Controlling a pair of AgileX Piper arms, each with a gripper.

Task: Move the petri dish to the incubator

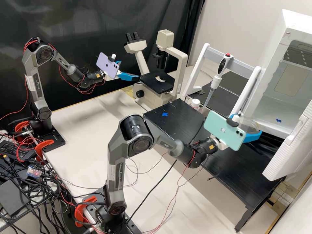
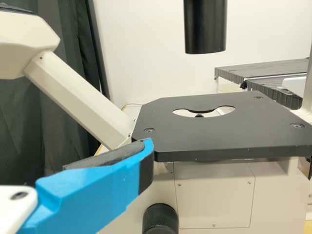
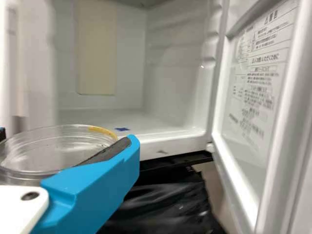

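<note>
Your right arm (image 1: 113, 162) bends at the elbow, wrist held out toward the open incubator (image 1: 286, 14), whose door (image 3: 243, 185) bears a printed label (image 3: 256, 87). Its end effector (image 1: 251, 123) grips the petri dish (image 3: 53, 146) just outside the opening. Your left arm (image 1: 35, 68) arches near the microscope (image 1: 139, 46), end effector (image 1: 130, 69) closed.

Bench (image 1: 81, 113): microscope (image 1: 135, 48) at far side, middle. To its right, pipette (image 1: 221, 65) on stand (image 1: 242, 58); small jar (image 1: 195, 103) left of the pipette tip. Before the stand, low platform (image 1: 172, 125), cross mark (image 1: 164, 114) on left end. Far right, incubator (image 1: 299, 21), second cross mark (image 1: 278, 120) on its floor, door (image 1: 286, 152) open on near side. Petri dish (image 1: 248, 123) before its opening. Near left, cables (image 1: 32, 195).
</note>
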